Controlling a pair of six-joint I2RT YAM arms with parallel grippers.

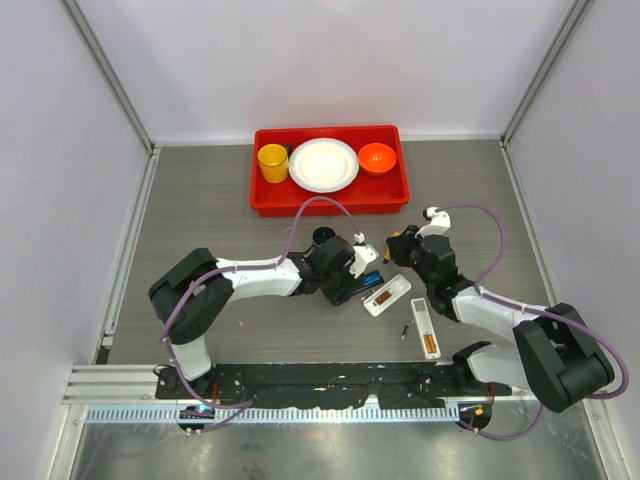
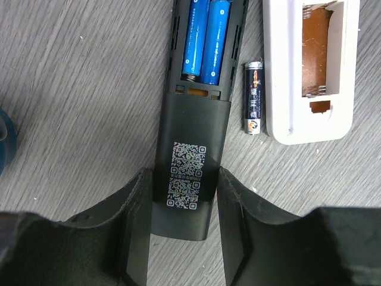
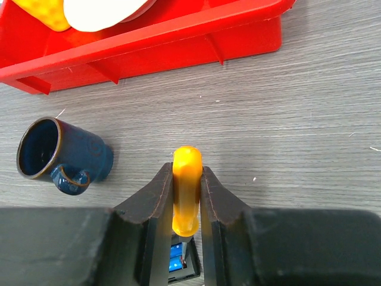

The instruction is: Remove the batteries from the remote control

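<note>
Clamping the lower end of a slim dark grey plastic remote control (image 2: 193, 119), the left gripper (image 2: 183, 179) has its jaws narrowed onto the two sides of the casing. The remote lies back-up on the grey wood-grain table (image 2: 71, 89) with its cover off, and two bright blue cylindrical batteries (image 2: 205, 39) sit side by side in the open compartment. A third, dark battery (image 2: 254, 98) with a gold end lies loose on the table between that remote and a white plastic remote (image 2: 342, 107), whose own bay is open. The right gripper (image 3: 187, 171) is pinched tight on the orange handle of a screwdriver (image 3: 187, 202), with the blue cells showing just beneath it. A dark blue ceramic mug (image 3: 59, 155) is near a red plastic tray (image 3: 178, 36).
</note>
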